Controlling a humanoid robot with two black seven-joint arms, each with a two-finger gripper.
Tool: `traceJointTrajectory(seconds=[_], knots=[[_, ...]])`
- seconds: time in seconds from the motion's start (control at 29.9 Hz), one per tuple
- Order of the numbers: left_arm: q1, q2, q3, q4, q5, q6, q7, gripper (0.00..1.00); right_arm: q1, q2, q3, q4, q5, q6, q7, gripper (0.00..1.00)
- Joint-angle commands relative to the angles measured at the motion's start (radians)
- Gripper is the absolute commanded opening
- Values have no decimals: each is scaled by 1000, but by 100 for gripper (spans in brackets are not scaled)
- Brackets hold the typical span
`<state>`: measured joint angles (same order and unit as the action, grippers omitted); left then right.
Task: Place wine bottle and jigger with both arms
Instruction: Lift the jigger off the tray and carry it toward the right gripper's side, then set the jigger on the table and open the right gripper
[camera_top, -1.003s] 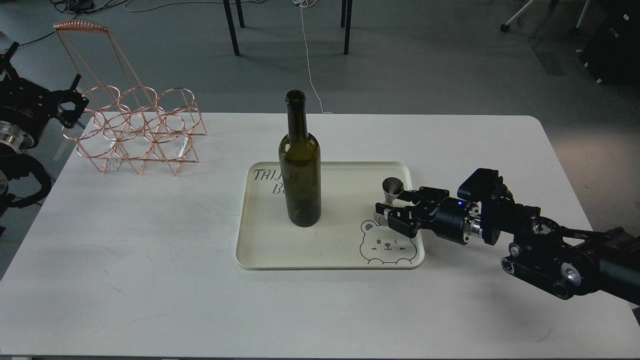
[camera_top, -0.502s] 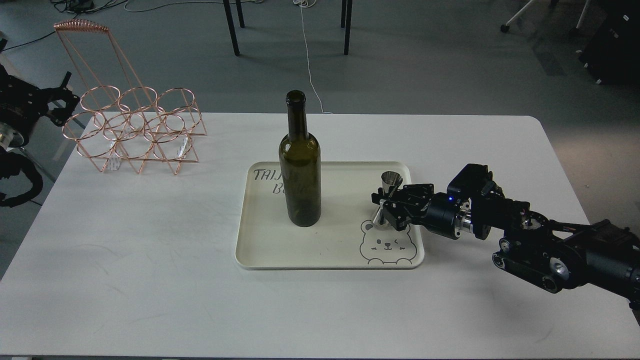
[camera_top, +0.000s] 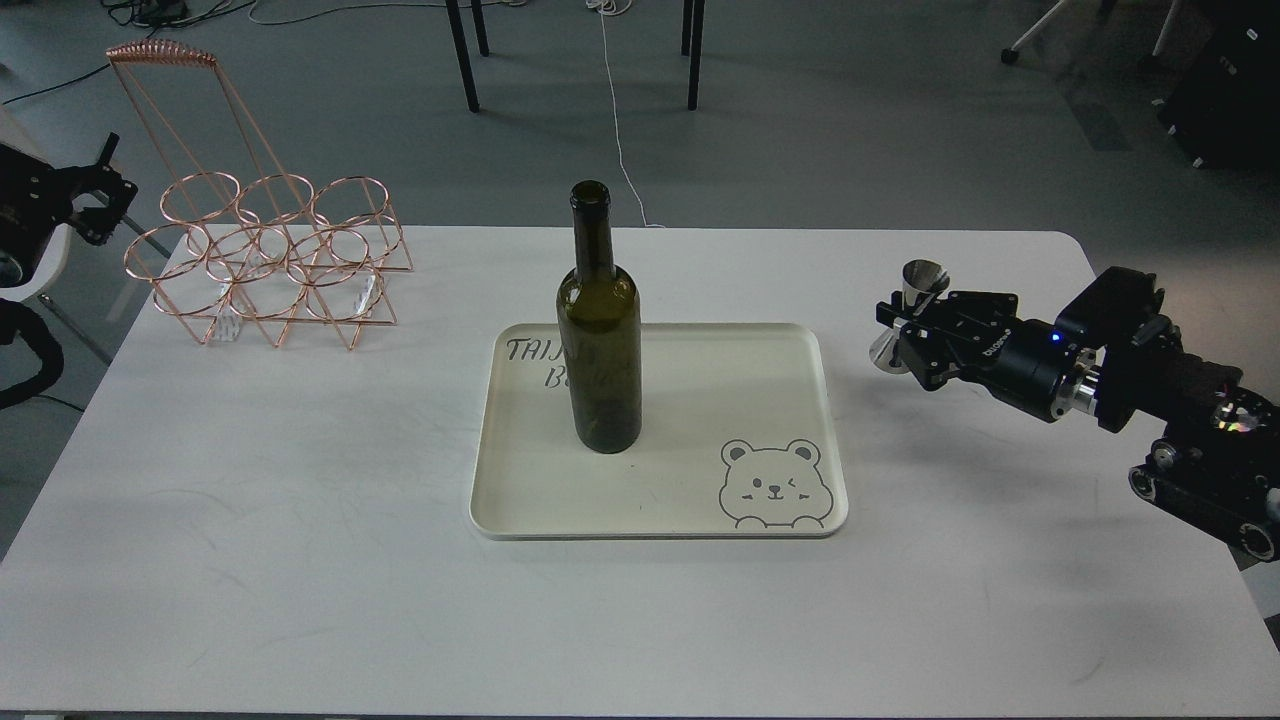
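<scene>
Right pincer (camera_top: 903, 330) clamped on the jigger (camera_top: 908, 316) at its waist, held upright above the table (camera_top: 300, 500), right of the tray (camera_top: 800, 345) and apart from it. Wine bottle (camera_top: 599, 330) stands upright in tray's left half. Left pincer (camera_top: 95, 195) at far left edge, near the copper rack (camera_top: 270, 265); looks empty, but too dark to tell its opening.
</scene>
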<state>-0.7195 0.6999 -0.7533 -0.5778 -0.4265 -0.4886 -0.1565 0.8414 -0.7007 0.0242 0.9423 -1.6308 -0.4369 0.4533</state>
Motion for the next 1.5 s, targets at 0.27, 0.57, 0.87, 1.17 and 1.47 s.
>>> traceJointTrajectory(seconds=[0.27,0.57,0.87,1.17,1.47], knots=[[-8,1,2,-8,0,0,0,98,-137,-8,2,-144,11,-52,1,11],[-11,1,5,-10,2,0,0,98,-173,18,0,-169,34,-52,4,18],[-11,1,3,-10,0,0,0,98,-179,17,2,-155,35,-52,10,48],[-12,6,0,-10,0,0,0,98,-202,-83,-3,-34,38,-52,11,68],[-29,81,17,-16,5,0,17,99,-185,-319,9,124,176,-52,35,95]])
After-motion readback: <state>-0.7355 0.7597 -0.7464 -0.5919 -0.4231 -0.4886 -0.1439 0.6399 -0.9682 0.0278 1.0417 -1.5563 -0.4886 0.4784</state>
